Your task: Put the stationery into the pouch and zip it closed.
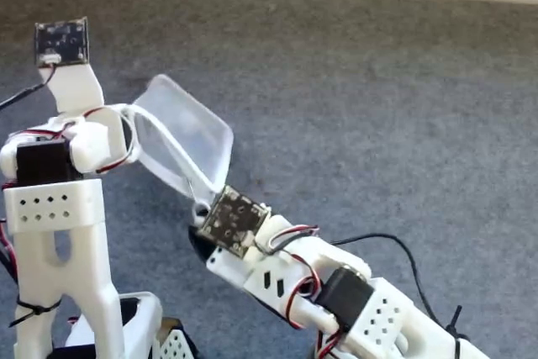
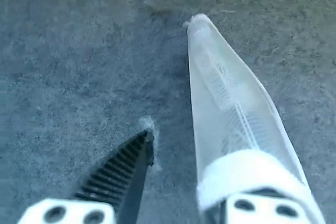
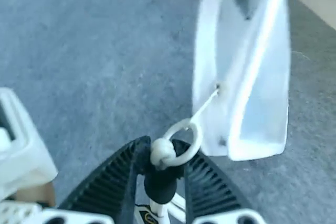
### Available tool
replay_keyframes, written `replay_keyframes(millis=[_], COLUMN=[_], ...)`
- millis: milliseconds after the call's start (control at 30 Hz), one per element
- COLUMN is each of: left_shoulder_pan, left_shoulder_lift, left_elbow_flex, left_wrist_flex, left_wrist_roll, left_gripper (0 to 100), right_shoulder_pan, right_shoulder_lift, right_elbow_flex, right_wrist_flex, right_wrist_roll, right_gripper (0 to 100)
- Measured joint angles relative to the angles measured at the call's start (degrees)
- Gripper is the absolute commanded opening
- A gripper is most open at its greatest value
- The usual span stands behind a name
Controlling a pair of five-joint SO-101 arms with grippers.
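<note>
**A pouch hung between two grippers over the grey tabletop**

The translucent, soft plastic pouch [image 1: 181,136] hung at the near left of the grey, carpet-textured tabletop [image 1: 378,81], stretched between the arms. The left gripper [image 2: 173,124] stood with its jaws apart: the pouch was hooked over one black ridged finger, while the other was clear of it. The right gripper [image 3: 163,148], nearer and to the right, was clamped on the white zip pull ring [image 3: 198,139] at the pouch's near end.
</note>
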Motion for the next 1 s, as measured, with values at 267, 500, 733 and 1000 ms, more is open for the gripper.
replay_keyframes(millis=[267, 500, 733, 1000], left_shoulder_pan=[9.2, 16.6, 26.6, 38.0], left_shoulder_lift=[0.0, -0.1, -0.1, -0.1], left_elbow_flex=[-4.1, -5.1, -10.4, -15.3], left_wrist_flex=[0.0, 0.0, 3.4, 8.9], left_wrist_roll=[-12.1, -22.2, -27.3, -28.6], left_gripper=[21, 21, 24, 24], right_shoulder_pan=[-3.1, -3.4, -3.8, -8.6], right_shoulder_lift=[-0.5, -10.9, -30.9, -37.1], right_elbow_flex=[-2.6, -2.6, -1.2, 4.3], right_wrist_flex=[11.7, 20.6, 27.2, 29.5], right_wrist_roll=[3.0, 3.0, 3.0, 3.3], right_gripper=[0.4, 0.4, 0.4, 0.4])
